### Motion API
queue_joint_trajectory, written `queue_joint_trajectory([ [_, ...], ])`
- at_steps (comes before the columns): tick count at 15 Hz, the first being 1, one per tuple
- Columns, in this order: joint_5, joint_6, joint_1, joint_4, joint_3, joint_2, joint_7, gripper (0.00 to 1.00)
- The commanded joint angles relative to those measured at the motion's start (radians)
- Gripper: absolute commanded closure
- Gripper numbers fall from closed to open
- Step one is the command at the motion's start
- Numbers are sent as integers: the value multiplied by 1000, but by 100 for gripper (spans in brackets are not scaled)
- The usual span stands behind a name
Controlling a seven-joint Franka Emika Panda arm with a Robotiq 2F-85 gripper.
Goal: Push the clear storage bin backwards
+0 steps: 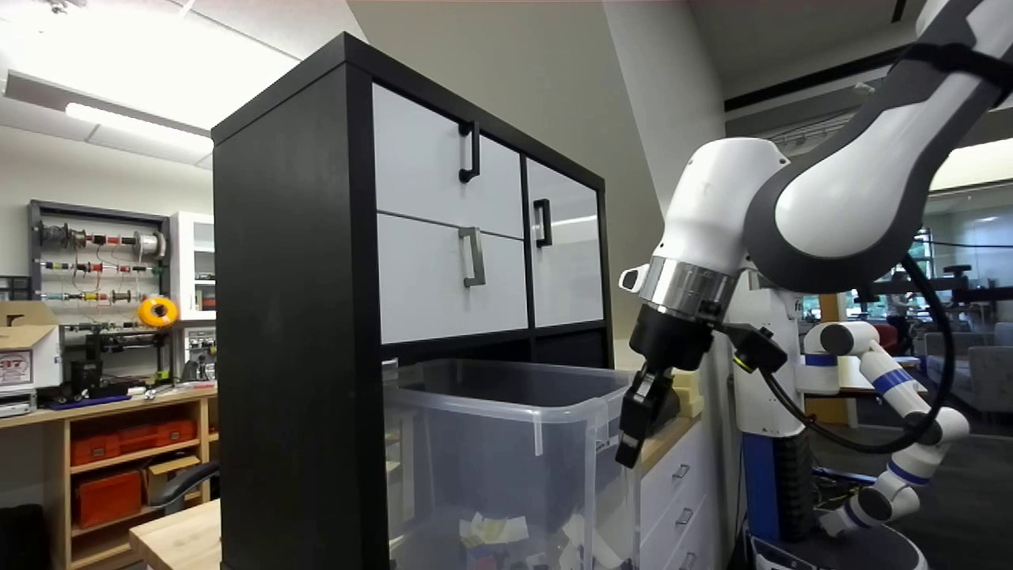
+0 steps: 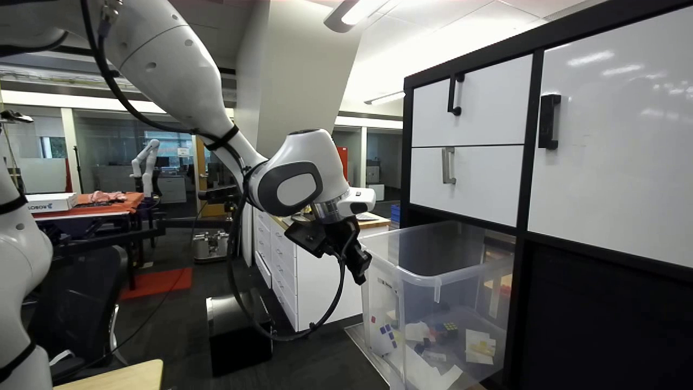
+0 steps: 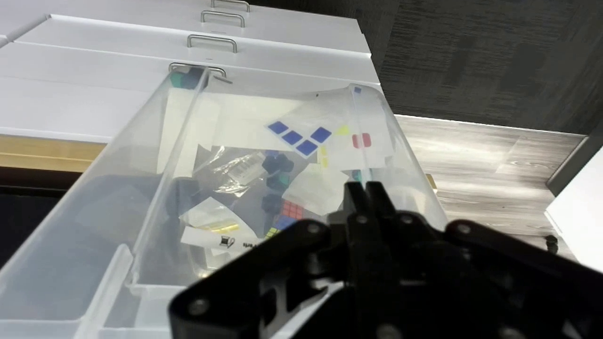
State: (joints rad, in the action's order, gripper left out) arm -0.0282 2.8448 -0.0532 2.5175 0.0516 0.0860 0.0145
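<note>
The clear storage bin stands at the tall black cabinet's lower opening, jutting out below the white drawers. Its rim shows in both exterior views (image 1: 546, 413) (image 2: 427, 280), and its translucent wall in the wrist view (image 3: 109, 287). Papers, cube toys and plastic packets show through it. My gripper shows in both exterior views (image 1: 629, 455) (image 2: 361, 275), pointing down beside the bin's outer side, tips below rim height. In the wrist view its fingertips (image 3: 363, 184) are together with a thin gap and nothing seen held. I cannot tell whether they touch the bin wall.
The black cabinet (image 1: 285, 301) with white drawers (image 2: 465, 184) rises above and around the bin. A white drawer unit (image 2: 325, 281) with a wooden top stands beyond the bin. A black box (image 2: 238, 336) is on the floor. A wooden tabletop edge (image 1: 182, 530) is at the front left.
</note>
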Motion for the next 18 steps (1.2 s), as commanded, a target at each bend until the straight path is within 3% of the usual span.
queue_joint_trajectory([
  [1,4,41,0,-42,1,-41,-18,100],
  [7,65,68,6,-133,-2,-129,-35,100],
  [18,286,51,-18,-372,-52,-295,-151,100],
])
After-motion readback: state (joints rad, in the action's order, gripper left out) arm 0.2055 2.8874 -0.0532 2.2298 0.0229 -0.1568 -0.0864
